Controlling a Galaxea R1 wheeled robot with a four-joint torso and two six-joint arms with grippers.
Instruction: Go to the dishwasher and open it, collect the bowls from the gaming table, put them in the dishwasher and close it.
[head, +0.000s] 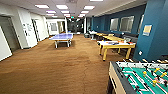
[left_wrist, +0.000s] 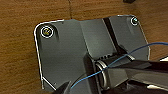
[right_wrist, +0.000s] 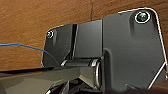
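Gaming table (head: 117, 45) sits right of centre in our head view: white top, yellow wooden legs, standing on the brown carpet (head: 57, 67) just in front of the blue wall (head: 156, 27). Small items lie on its surface, too blurred for us to identify. More yellow tables (head: 110, 37) line up behind it along the same wall.

Nearer us, at the lower right, is the football table (head: 142, 77) with green field and rods, well apart from the gaming table. A blue table-tennis table (head: 62, 37) stands mid-room, further back on the left. White walls and doorways run down the left side, ceiling light panels overhead.

Both wrist views look down on carpet past our own dark plates, each with a thin blue cable (left_wrist: 110, 65) across. Claw state: we cannot tell for either arm.
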